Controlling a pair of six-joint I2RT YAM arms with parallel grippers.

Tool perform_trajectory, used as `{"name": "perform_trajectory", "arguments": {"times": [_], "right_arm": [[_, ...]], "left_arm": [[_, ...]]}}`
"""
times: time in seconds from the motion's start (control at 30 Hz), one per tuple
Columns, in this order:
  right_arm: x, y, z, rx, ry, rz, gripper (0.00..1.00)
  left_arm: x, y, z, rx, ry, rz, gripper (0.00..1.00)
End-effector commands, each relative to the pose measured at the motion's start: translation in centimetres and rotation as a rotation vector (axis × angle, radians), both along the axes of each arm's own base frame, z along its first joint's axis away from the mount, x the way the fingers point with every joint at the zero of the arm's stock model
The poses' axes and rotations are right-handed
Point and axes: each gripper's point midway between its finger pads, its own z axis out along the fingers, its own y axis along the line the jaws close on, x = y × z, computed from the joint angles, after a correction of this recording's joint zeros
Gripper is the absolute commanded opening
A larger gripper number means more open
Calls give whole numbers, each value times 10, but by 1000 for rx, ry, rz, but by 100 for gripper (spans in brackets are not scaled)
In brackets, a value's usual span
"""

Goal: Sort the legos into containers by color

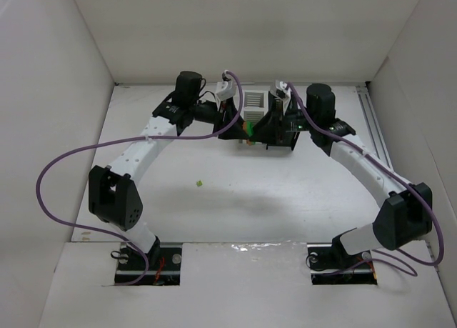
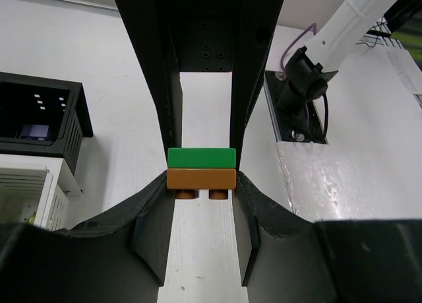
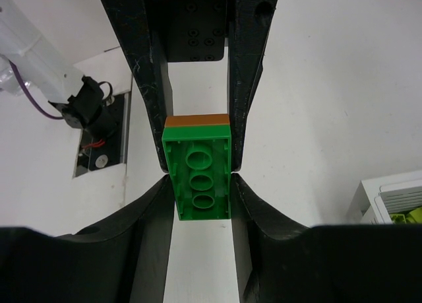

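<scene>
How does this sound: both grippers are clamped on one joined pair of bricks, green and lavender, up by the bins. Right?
Not quite. The brick pair is green and orange-brown, not lavender; the left wrist view shows the two colours stacked. The rest stands: the left gripper and the right gripper both clamp it, up by the bins.

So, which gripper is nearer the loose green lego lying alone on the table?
Left. Both clamp the green-and-orange stack; the left gripper is on the side facing the loose green lego, the right gripper on the far side.
</scene>
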Motion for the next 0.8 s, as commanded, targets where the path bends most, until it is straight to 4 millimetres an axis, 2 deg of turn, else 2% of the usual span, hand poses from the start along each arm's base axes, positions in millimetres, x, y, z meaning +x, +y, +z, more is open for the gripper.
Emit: {"name": "perform_trajectory", "arguments": {"times": [0.0,0.23,0.57,0.7,0.73,0.77], "right_arm": [[-3,-10,22,28,-82,-6,0],[-1,-32,22,26,-91,-57,0],[-4,-46,15,18,-70,-94,0],[19,-60,12,-8,-86,-211,0],[26,-61,8,-20,-80,-243,0],[36,-67,17,-22,-105,-293,0]], "left_arm": [[-5,-1,12,-28,-54,-25,0],[8,14,9,-25,-34,19,0],[10,14,10,-24,-44,27,0],[14,15,11,-15,-72,58,0],[22,14,11,-6,-98,94,0],[23,15,15,-10,-109,105,0]]}}
